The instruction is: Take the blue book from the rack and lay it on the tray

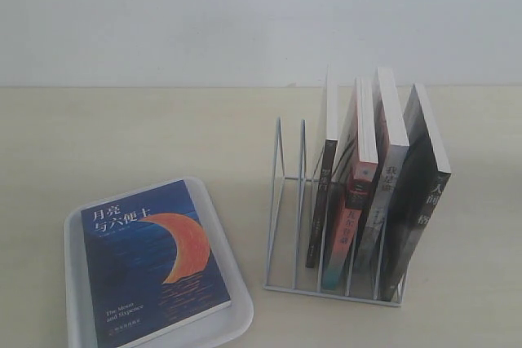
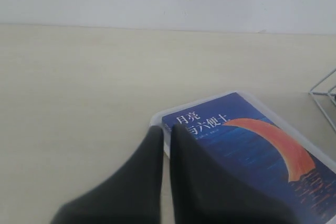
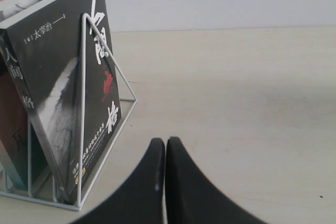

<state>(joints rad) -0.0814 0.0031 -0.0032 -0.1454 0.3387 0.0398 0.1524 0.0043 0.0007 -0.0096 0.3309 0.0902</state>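
Note:
The blue book [image 1: 151, 262] with its orange crescent moon lies flat, cover up, on the white tray [image 1: 75, 283] at the front left of the table. In the left wrist view the blue book [image 2: 257, 150] fills the tray [image 2: 156, 120], and my left gripper [image 2: 166, 131] is shut, empty, above the tray's corner. The white wire rack [image 1: 289, 226] stands to the right with several upright books in it. My right gripper [image 3: 165, 142] is shut on nothing over bare table beside the rack [image 3: 84, 108]. Neither gripper shows in the exterior view.
In the rack stand a dark brown-spined book [image 1: 324, 193], a red-spined one [image 1: 357, 185], a grey one [image 1: 390, 177] and a black-covered book [image 1: 424, 185], also the black-covered book [image 3: 63, 93] in the right wrist view. The rack's two left slots hold nothing. A pale wall bounds the table's far edge.

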